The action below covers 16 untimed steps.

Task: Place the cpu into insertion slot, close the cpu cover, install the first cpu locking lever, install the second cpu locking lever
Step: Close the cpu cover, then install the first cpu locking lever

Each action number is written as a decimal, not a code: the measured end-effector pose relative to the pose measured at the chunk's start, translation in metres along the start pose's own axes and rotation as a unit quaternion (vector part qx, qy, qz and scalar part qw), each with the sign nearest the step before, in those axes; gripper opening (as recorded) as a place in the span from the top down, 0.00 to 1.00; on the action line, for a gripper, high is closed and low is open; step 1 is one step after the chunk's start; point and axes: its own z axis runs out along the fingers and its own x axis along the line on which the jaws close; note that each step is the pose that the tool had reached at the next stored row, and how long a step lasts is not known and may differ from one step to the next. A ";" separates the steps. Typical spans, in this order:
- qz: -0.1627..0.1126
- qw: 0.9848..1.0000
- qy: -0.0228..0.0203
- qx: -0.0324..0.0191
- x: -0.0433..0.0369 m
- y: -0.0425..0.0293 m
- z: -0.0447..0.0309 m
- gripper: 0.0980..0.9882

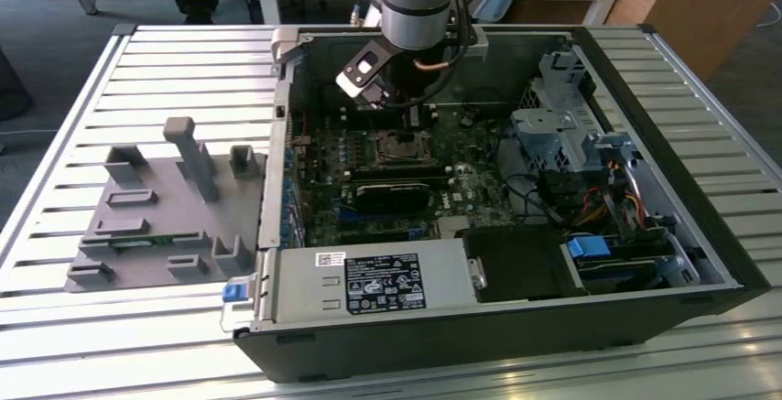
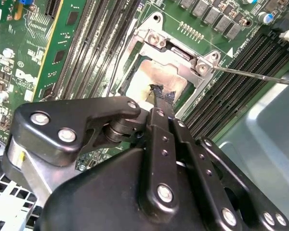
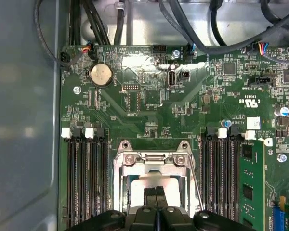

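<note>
Down inside the open black computer case (image 1: 489, 336), the cpu, a small flat square chip with a pale silver-grey top (image 2: 145, 79), lies flat in the insertion slot, the square silvery-rimmed socket (image 1: 397, 148) on the green circuit board (image 3: 149, 110). Being square, the chip has no long axis to speak of, and its broad face points straight up at the arm. Around it sits the cpu cover, a thin silvery metal frame (image 3: 154, 159), with its window over the chip; whether it is pressed fully down is not clear.

Right above is the black gripper (image 2: 161, 94), its fingers pressed together with nothing seen between them. Its tips are at the chip's face, toward the side away from the cover's hinge bar. Touching or just off it? That cannot be told. Either way the chip lies directly beneath the gripper, along its own line.

From one corner of the frame a thin steel lever rod (image 2: 253, 75) angles out over the long black memory slots (image 3: 86, 183), unlatched by the look of it. The case rests on the slatted metal tabletop (image 1: 123, 327).
</note>
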 end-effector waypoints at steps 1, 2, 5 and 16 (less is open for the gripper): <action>0.000 1.000 0.000 0.000 0.0000 0.0000 -0.0001 0.99; 0.000 1.000 0.000 0.000 0.0000 0.0001 -0.0002 0.99; 0.000 1.000 0.000 0.000 0.0000 0.0001 -0.0014 0.99; 0.000 1.000 0.000 0.000 0.0000 0.0002 -0.0043 0.99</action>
